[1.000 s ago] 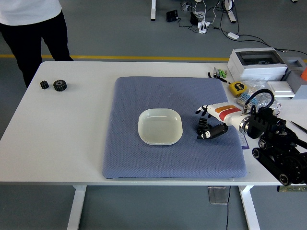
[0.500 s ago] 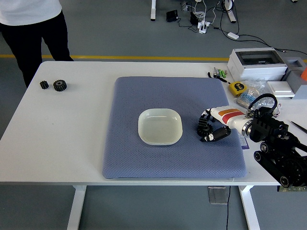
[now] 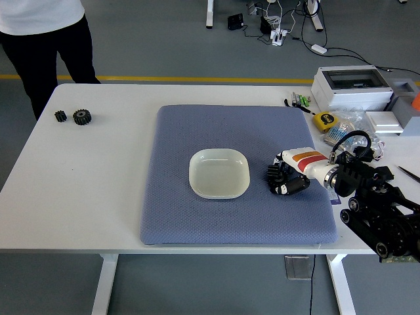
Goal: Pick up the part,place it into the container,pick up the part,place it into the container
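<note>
My right hand [image 3: 283, 179] lies on the blue mat [image 3: 197, 216], just right of the white dish [image 3: 219, 173]. Its fingers are curled around a small black gear-like part [image 3: 275, 175] that rests on the mat. The part is mostly hidden by the fingers. The dish holds nothing. Two more black gears sit far off on the table's left side, a small one [image 3: 60, 116] and a larger one [image 3: 82, 117]. My left arm is out of view.
A person in dark trousers [image 3: 46, 46] stands at the table's far left corner, hands out of view. A white box [image 3: 351, 87], a yellow tape measure [image 3: 324, 120] and small tools crowd the right edge of the table [image 3: 85, 197].
My right hand slid slightly left toward the dish and its fingers, spread a second ago, have curled in around the black part.
</note>
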`<state>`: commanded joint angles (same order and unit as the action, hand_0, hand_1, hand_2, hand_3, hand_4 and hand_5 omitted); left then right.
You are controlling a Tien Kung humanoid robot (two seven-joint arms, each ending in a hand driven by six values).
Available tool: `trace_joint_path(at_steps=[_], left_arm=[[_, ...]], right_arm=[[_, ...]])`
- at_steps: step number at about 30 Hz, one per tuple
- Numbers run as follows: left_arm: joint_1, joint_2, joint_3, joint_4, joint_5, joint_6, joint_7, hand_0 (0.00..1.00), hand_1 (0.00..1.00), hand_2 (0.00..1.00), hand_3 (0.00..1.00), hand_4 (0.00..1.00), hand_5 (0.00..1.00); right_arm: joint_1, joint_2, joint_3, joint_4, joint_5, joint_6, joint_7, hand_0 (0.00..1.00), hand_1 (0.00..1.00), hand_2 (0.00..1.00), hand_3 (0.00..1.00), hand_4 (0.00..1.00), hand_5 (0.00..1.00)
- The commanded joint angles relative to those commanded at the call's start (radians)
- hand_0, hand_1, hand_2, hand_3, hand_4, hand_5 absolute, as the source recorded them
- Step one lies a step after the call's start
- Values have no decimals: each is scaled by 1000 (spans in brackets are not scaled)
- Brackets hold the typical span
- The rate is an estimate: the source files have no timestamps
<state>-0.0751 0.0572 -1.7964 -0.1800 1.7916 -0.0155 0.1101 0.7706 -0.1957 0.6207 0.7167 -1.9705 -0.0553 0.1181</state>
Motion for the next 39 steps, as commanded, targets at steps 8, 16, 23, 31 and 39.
trace_joint_path(at_steps=[8,16,23,31,39], left_arm=[[1,0,-1,0,1,0,0,711,672,671,566,601,571],[0,1,-1,0,3,0,-1,711,672,671,567,601,570],[1,3,-2,0,6,-1,-1,711,672,671,567,602,572],[3,4,-1,0,8,-1,-1,711,672,672,568,601,571],[1,6,0,0,7,-1,-2,711,672,672,568,602,572]], right_arm=[[-2,-7,8,2,14,-2,10,241,426,491,499,814,357],[-1,-18,25,22,31,-13,26,111,335,434,490,758,386],[5,-30,26,52,26,-6,19,86,304,427,489,751,399],[17,-39,11,95,27,3,12,89,298,425,491,749,394],[42,-26,15,124,41,4,7,91,293,423,490,732,392]])
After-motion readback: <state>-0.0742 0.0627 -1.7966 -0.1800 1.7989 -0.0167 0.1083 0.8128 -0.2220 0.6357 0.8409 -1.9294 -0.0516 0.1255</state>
